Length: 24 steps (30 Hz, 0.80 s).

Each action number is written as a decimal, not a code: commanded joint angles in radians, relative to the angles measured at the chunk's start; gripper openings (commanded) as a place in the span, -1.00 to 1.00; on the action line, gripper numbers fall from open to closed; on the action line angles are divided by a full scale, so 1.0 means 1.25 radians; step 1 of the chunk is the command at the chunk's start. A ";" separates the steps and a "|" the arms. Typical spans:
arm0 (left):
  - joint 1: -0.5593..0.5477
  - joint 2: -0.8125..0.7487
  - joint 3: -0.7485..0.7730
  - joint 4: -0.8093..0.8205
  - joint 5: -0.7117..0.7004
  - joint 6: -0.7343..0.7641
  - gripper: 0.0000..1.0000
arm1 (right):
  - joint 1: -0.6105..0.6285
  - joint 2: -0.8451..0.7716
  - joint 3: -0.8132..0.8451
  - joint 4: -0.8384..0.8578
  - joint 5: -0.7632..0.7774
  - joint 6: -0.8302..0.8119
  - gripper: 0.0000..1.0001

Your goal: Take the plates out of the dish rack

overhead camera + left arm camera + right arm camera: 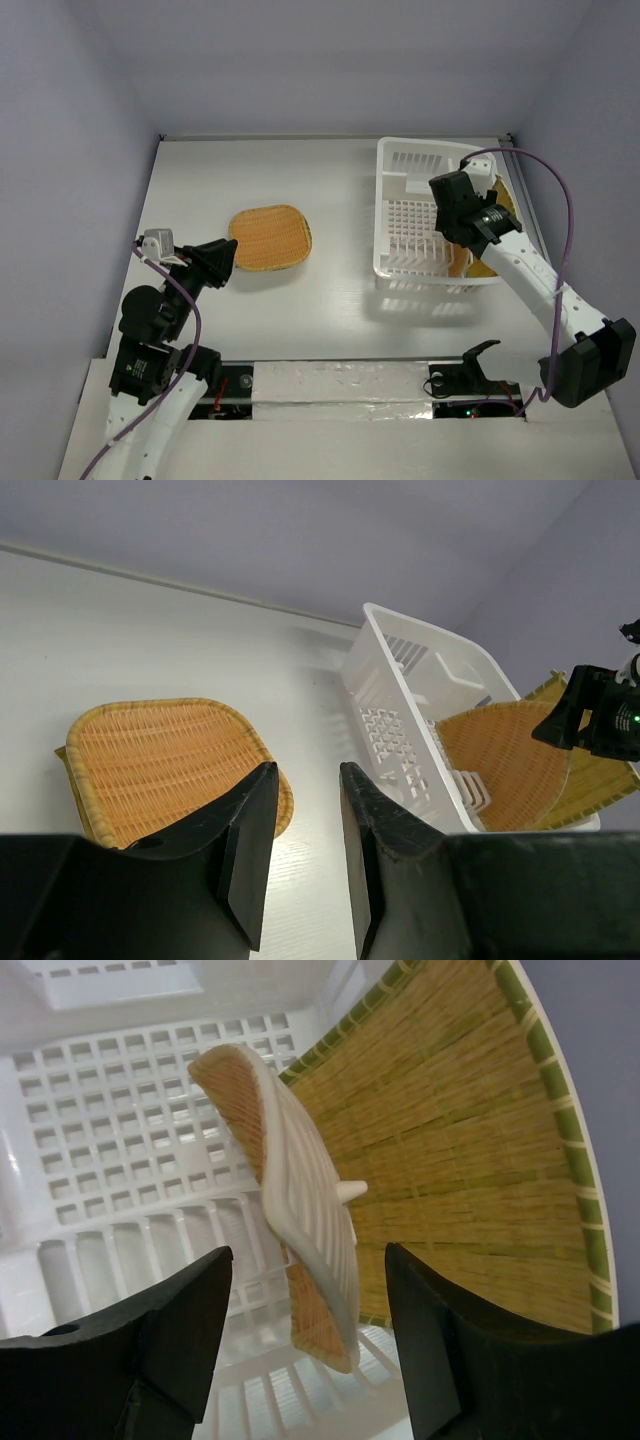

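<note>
Probably light, thin, stiff: pinch rim of upright plate (235,1085) at three o'clock side of dish rack (420,143); right hand (308,1260) released, left hand (305,780) likewise.

A woven orange plate (270,237) lies flat on the white table (340,170) — the left gripper (230,256) just beside it. The right gripper (452,200) is over the white dish rack (400,160).

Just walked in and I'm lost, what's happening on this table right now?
Two robot arms are emptying a white dish rack of woven plates. The right gripper is open inside the rack, straddling an upright plate but not yet gripping it; a second plate leans beside it. The left gripper is open and empty near a flat plate on the table.
</note>
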 commanded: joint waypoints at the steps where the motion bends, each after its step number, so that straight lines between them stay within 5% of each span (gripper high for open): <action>1: -0.002 -0.007 0.007 0.028 -0.001 0.000 -0.43 | -0.030 0.019 0.016 0.011 0.010 -0.049 0.34; 24: -0.002 -0.008 0.007 0.028 0.000 0.000 -0.41 | -0.030 0.099 0.074 -0.038 0.093 -0.138 -0.79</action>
